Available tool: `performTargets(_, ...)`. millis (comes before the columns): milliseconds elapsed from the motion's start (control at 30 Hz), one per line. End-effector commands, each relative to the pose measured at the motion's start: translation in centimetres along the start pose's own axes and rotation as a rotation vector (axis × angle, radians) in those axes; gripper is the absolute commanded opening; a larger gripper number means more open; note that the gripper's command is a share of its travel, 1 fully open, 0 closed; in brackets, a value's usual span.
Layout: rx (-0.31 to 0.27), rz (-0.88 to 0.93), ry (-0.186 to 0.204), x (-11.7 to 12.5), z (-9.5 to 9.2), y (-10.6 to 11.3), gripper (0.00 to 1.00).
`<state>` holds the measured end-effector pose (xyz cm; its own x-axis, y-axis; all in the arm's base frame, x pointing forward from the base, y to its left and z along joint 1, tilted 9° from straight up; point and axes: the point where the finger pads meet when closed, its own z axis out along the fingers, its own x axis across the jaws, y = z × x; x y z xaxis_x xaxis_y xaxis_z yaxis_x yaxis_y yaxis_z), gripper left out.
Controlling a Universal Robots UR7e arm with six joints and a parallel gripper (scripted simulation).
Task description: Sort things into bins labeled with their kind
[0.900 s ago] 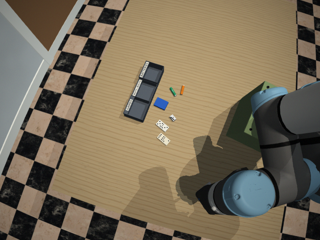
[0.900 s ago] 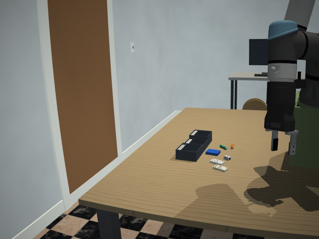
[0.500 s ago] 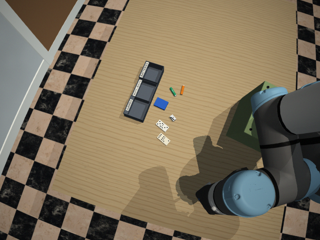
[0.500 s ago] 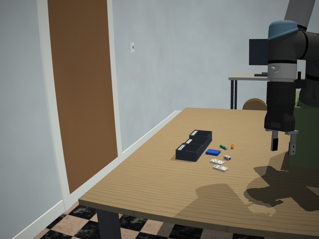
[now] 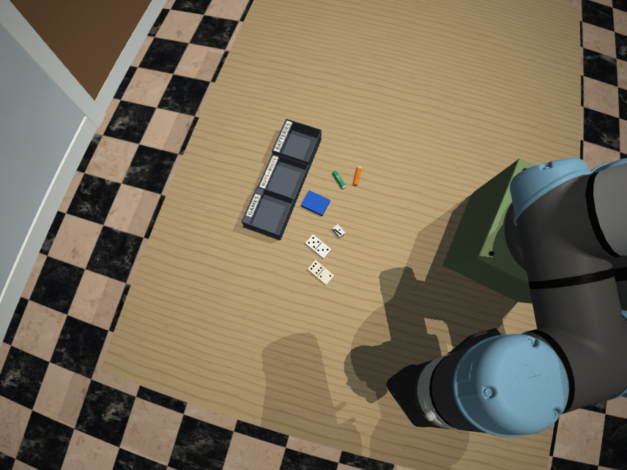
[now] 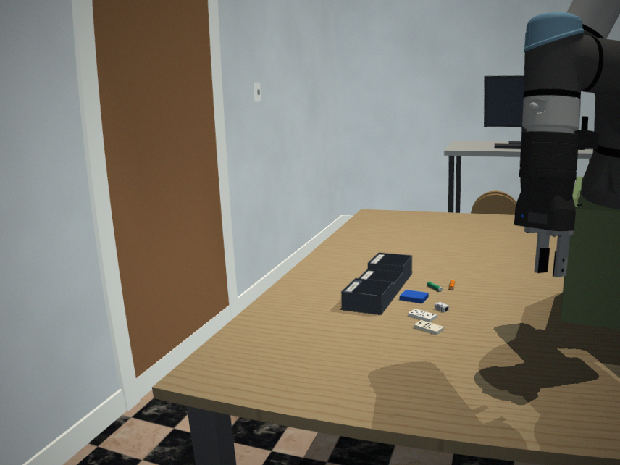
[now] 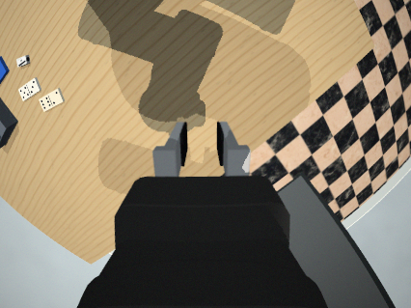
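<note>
Three dark bins stand in a row, labelled BATTERIES (image 5: 297, 143), NUTS+BOLTS (image 5: 285, 176) and GAMES (image 5: 271, 213). On the table to their right lie a green battery (image 5: 339, 179), an orange battery (image 5: 357, 176), a blue flat box (image 5: 315, 202), a small white and black piece (image 5: 338, 230) and two white dominoes (image 5: 318, 246) (image 5: 320, 271). My gripper (image 6: 549, 263) hangs well above the table, far to the right of these things. Its fingers stand partly apart with nothing between them. The dominoes also show in the wrist view (image 7: 50, 99) at the far left.
The arm's green base block (image 5: 486, 234) stands at the table's right side. The table's near edge and the checkered floor lie to the right of the gripper in the wrist view. A door and wall are at the left.
</note>
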<state>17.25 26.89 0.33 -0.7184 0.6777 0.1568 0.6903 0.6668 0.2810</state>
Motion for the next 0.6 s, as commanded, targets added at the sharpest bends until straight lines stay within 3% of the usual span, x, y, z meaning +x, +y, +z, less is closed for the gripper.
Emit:
performTargets(0,0.018,0.0,0.012,0.1,-2.6,0.1,0.31)
performTargets(200,0.018,0.0,0.012,0.1,-2.6,0.1,0.31)
performTargets(267,0.019,0.085,-0.02,-1.4,-2.5,0.2,0.31)
performTargets(333,0.019,0.085,-0.02,-2.9,-2.3,1.0,0.31)
performTargets(433,0.019,0.085,-0.02,-3.2,-2.2,1.1,0.31)
performTargets(567,0.03,0.171,-0.042,-6.5,-2.5,1.7,0.31)
